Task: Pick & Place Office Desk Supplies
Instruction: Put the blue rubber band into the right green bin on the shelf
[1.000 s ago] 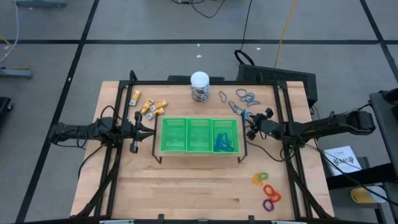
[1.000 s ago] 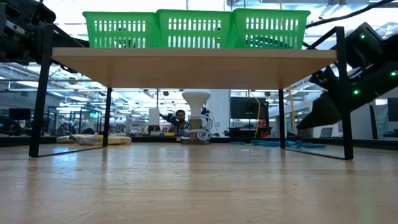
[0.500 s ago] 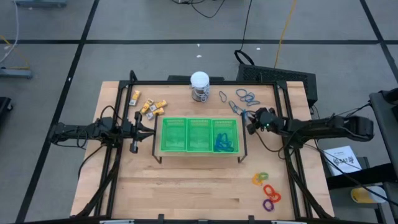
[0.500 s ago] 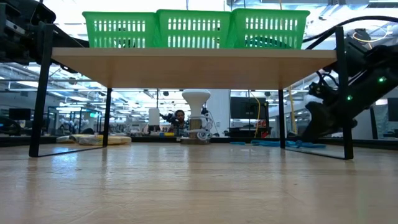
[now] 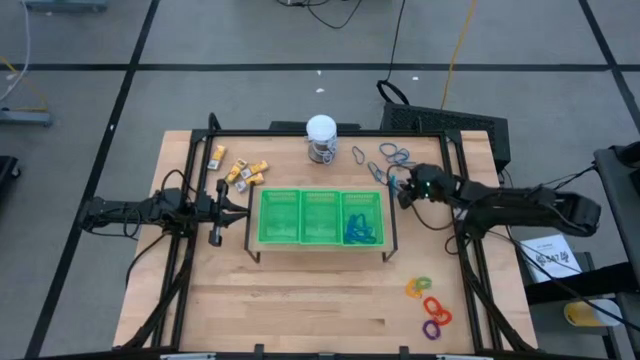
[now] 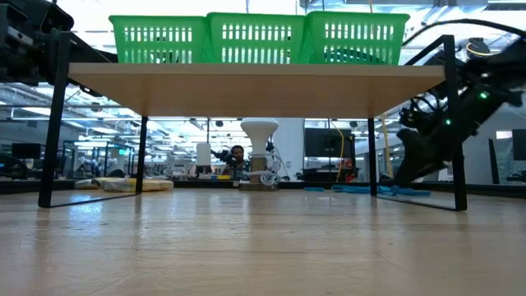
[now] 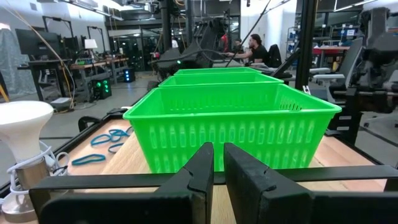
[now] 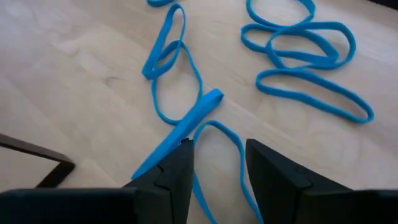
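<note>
Thin blue loops (image 5: 400,153) lie flat on the wooden table at the far right; the right wrist view shows them close up (image 8: 298,56). My right gripper (image 5: 398,184) (image 8: 219,149) is open, slanting down over the nearest loop (image 8: 205,106), one strand of which runs between its fingertips. More blue loops (image 5: 360,232) sit in the right compartment of the green tray (image 5: 262,217). Yellow-and-white blocks (image 5: 240,170) lie at the far left. Coloured rings (image 5: 428,305) lie at the near right. My left gripper (image 5: 228,205) (image 7: 217,168) waits shut, level, left of the tray. My right gripper stands with a finger on either side of a strand of the nearest blue loop (image 8: 233,140), coming at it slanting down from the table's right. The loop lies flat on the table. I cannot tell whether a fingertip touches it.
The green tray stands on a raised wooden shelf on thin black legs (image 6: 450,123) in the middle of the table. A white-topped jar (image 5: 321,138) stands at the far edge. A black frame (image 5: 455,190) runs beside the right arm. People show in the room beyond.
My right gripper has swung from beside the tray's right end toward the table's far edge, to the blue loops, rolling and tipping as it went. My left arm has kept still.
</note>
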